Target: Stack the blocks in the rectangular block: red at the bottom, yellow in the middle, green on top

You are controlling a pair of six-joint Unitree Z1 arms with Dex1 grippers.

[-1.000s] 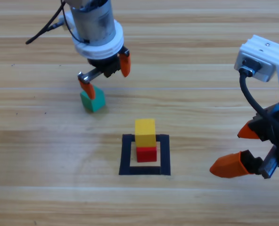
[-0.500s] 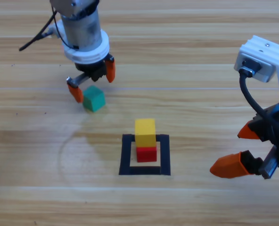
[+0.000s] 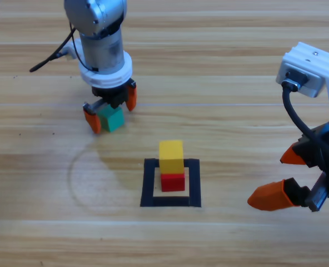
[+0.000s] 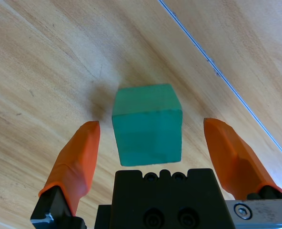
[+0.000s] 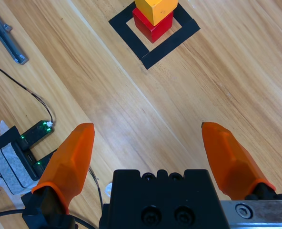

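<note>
Green (image 3: 113, 118), a matte teal cube on the grained wooden tabletop (image 3: 42, 211), is flanked by the left pincer (image 3: 110, 111), whose pointed orange jaws are spread apart, ungripped.

The far side of the green cube (image 3: 113, 118) is covered in the high view by the left gripper (image 3: 111, 110), but nothing covers it in the left wrist view. The top of the red cube (image 3: 173, 181) is hidden beneath the yellow cube (image 3: 171, 156), whose top is cropped by the edge of the right wrist view. The right gripper (image 3: 287, 175) is partly lost past the right edge of the high view. Part of the black tape rectangle (image 3: 150, 183) is screened by the stack. What appears to be a small circuit board (image 5: 34, 135) is too indistinct to be identified.
</note>
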